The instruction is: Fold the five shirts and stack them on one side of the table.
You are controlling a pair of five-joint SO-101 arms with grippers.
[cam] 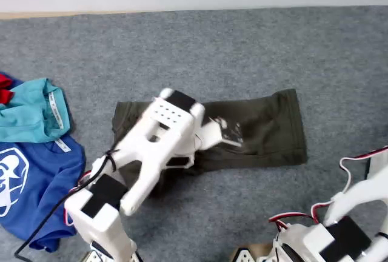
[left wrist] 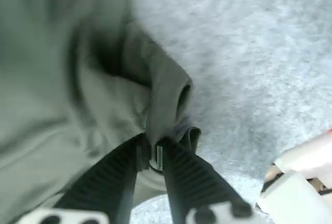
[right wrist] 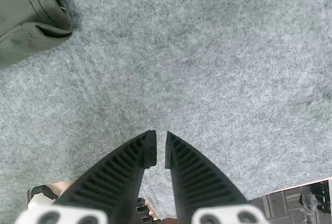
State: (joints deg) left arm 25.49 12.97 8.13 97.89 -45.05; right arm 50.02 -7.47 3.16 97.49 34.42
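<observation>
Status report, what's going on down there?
Left gripper shut on olive shirt. Right gripper shut, over grey mat. Blue shirt, teal shirt heaped aside.

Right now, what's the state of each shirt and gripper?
olive shirt: lying mid-table, one fold pinched.
left gripper: shut on the olive shirt's fold.
right gripper: shut, empty, over bare grey mat.
teal shirt: crumpled, unfolded, lying on the blue shirt.
blue shirt: spread out, unfolded, at the table's side.
</observation>
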